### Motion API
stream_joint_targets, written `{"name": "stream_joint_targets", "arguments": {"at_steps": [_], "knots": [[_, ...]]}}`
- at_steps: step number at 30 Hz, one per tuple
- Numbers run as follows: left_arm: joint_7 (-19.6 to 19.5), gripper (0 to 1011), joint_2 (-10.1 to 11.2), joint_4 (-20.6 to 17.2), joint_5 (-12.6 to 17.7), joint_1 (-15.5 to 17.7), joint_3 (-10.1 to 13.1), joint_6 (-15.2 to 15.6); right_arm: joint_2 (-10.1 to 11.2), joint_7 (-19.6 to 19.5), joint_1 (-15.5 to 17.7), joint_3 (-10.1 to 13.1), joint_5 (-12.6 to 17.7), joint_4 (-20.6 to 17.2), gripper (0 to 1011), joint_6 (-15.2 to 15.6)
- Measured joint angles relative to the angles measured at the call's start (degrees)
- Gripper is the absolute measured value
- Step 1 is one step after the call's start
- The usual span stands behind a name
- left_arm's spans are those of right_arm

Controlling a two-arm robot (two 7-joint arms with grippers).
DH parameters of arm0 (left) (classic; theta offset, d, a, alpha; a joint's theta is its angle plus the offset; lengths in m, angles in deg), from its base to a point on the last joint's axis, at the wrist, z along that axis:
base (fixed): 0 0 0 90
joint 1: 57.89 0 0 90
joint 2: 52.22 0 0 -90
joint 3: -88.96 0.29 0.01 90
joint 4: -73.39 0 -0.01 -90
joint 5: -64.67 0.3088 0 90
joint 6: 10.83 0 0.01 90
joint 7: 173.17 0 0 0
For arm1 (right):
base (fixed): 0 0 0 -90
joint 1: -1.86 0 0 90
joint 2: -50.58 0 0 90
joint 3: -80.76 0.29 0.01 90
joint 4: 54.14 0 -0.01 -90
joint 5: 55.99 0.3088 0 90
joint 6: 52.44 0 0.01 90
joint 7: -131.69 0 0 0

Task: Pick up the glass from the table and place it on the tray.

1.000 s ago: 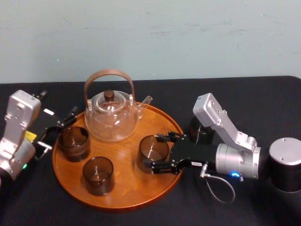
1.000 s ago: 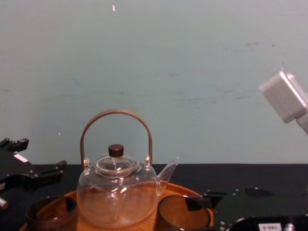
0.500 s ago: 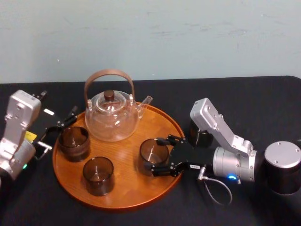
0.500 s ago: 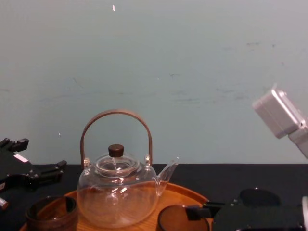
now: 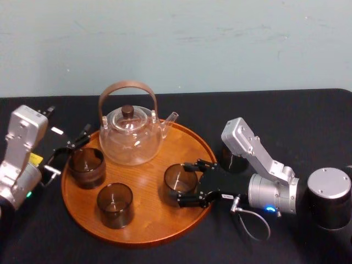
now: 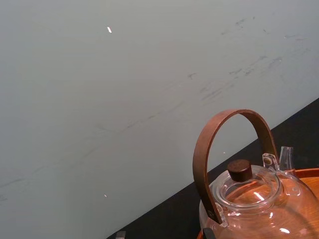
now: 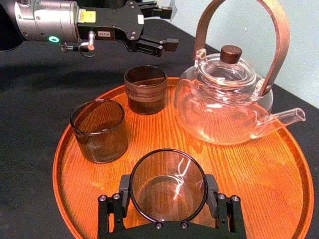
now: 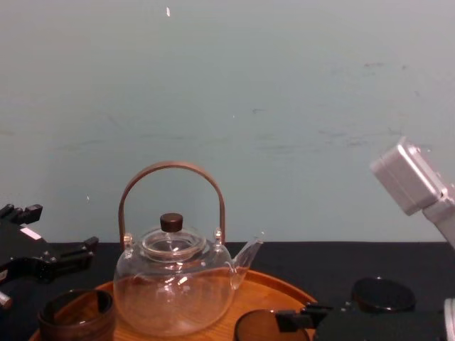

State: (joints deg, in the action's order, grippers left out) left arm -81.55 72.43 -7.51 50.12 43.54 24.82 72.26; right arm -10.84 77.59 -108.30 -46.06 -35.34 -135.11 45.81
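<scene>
A dark clear glass (image 5: 179, 179) (image 7: 168, 186) sits between the fingers of my right gripper (image 5: 180, 180) (image 7: 168, 189), which is shut on it, one finger against each side. The glass is upright over the right part of the round orange-brown tray (image 5: 148, 234) (image 7: 279, 164). It is very low; I cannot tell whether its base touches the wood. In the chest view only its rim (image 8: 264, 325) shows at the bottom edge. My left gripper (image 5: 69, 153) (image 7: 168, 27) rests open beside the tray's left rim, holding nothing.
On the tray stand a clear glass teapot (image 5: 131, 135) with a brown arched handle, a ribbed brown cup (image 5: 86, 166) and another dark glass (image 5: 115, 204). A further dark glass (image 5: 234, 157) stands on the black table (image 5: 308, 121) behind my right arm.
My right gripper has sunk lower over the tray with the glass still in it, and the arm has drawn slightly toward me. The left arm has not moved.
</scene>
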Motion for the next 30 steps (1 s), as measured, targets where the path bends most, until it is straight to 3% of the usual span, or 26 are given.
{"name": "stream_joint_targets", "arguments": {"at_steps": [30], "knots": [[0.0,1001,0.0,0.0,0.0,0.0,0.0,0.0,-0.5,-0.2,0.3,-0.1,-1.6,0.5,902,0.3]]}}
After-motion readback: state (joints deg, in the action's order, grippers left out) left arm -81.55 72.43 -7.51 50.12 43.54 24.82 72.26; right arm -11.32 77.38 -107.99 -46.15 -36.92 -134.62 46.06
